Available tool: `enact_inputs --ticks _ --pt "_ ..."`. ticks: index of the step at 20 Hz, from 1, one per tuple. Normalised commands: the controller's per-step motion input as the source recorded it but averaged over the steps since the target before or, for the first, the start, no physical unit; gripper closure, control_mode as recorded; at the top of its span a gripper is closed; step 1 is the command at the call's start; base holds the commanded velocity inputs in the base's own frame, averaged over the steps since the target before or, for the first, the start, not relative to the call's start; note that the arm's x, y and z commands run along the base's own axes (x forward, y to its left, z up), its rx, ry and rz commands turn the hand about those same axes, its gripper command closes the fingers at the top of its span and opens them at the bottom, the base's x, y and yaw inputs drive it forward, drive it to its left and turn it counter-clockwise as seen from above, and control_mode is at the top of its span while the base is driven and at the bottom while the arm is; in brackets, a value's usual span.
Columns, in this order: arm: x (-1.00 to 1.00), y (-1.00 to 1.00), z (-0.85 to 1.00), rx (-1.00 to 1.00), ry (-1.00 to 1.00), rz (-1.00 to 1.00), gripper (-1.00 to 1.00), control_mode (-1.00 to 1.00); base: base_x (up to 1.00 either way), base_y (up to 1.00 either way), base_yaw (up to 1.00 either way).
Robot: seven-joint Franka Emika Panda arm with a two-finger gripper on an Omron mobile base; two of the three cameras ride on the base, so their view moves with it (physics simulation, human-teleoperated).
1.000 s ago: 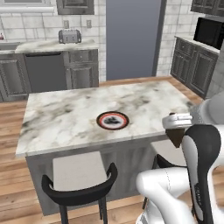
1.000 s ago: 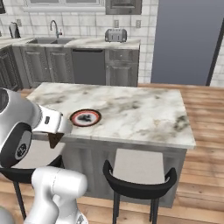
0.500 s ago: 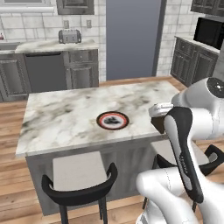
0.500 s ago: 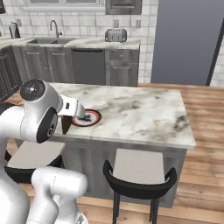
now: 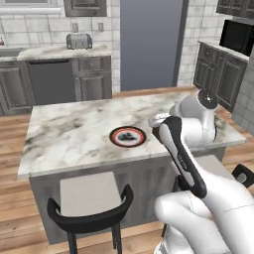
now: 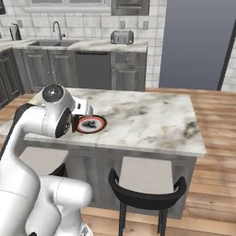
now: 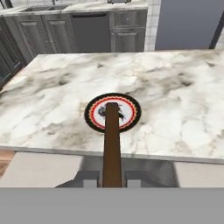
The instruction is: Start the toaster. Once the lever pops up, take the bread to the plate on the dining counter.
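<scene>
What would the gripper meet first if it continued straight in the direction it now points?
Probably the plate: the bread held in the gripper lines up with it in the hand view, though depth is unclear.

You get bright, even light in all three views, with no single source to pick out. Shadows are faint: only a soft darkening under the overhang of the dining counter (image 5: 74, 134) and beneath the stools (image 6: 147, 184). The marble top carries no glare; the white arm (image 5: 191, 119) shows mild shading on its rounded joints. The base views look soft and slightly blocky, and fine detail on the far toaster (image 6: 122, 37) smears. In the hand view the bread (image 7: 112, 144) and plate (image 7: 113, 112) read clearly, though edges are jagged. You will find no bending of straight lines near the edges.
</scene>
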Motion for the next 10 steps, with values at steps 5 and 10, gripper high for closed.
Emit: enact_inputs --ticks 5,10 --pt "0.95 0.19 -0.40 0.00 0.00 0.02 1.00 -1.00 0.00 0.00 0.00" --pt "0.71 0.02 -0.34 0.01 0.00 0.04 1.00 -1.00 0.00 0.00 0.00"
